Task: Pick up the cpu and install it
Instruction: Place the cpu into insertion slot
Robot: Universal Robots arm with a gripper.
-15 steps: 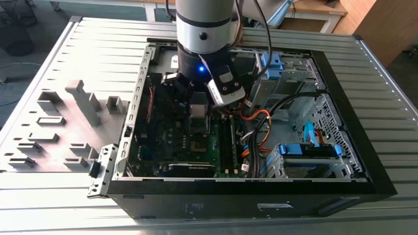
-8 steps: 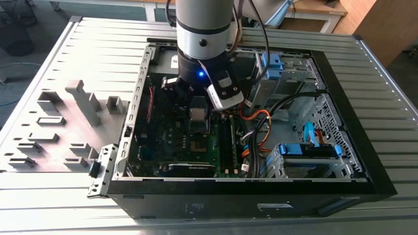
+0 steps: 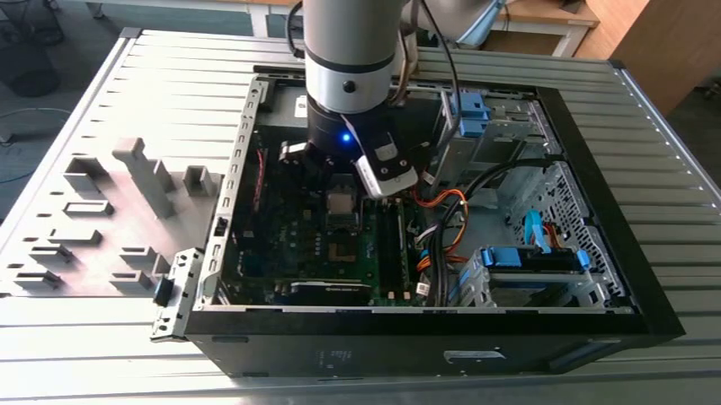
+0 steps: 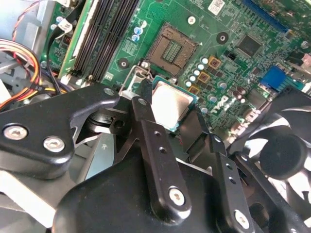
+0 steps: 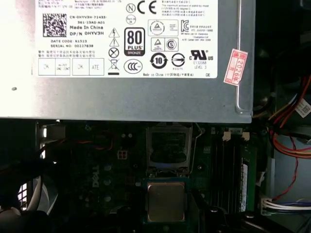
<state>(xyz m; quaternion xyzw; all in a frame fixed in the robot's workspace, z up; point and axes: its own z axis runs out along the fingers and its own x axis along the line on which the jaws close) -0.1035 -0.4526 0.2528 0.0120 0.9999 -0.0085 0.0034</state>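
Note:
The cpu (image 4: 170, 104), a small square chip with a dull silver top, sits between the black fingers (image 4: 146, 126) of my gripper (image 4: 174, 114), which is shut on it. It hangs just above the green motherboard (image 4: 233, 73), a short way off the bare open socket (image 4: 171, 48). In the first wrist view the cpu (image 5: 166, 201) is beside the socket (image 5: 168, 148), apart from it. In the exterior view my gripper (image 3: 341, 201) reaches down into the open PC case (image 3: 586, 278), with the cpu (image 3: 343, 203) pale at its tip, above the socket (image 3: 338, 250).
A silver power supply (image 5: 126, 82) with a label borders the socket area. Long black memory sticks (image 4: 104, 34) run alongside it. A black fan (image 4: 284, 150) and orange and red cables (image 4: 19, 73) lie close by. A grey parts fixture (image 3: 113, 211) stands at the exterior view's left.

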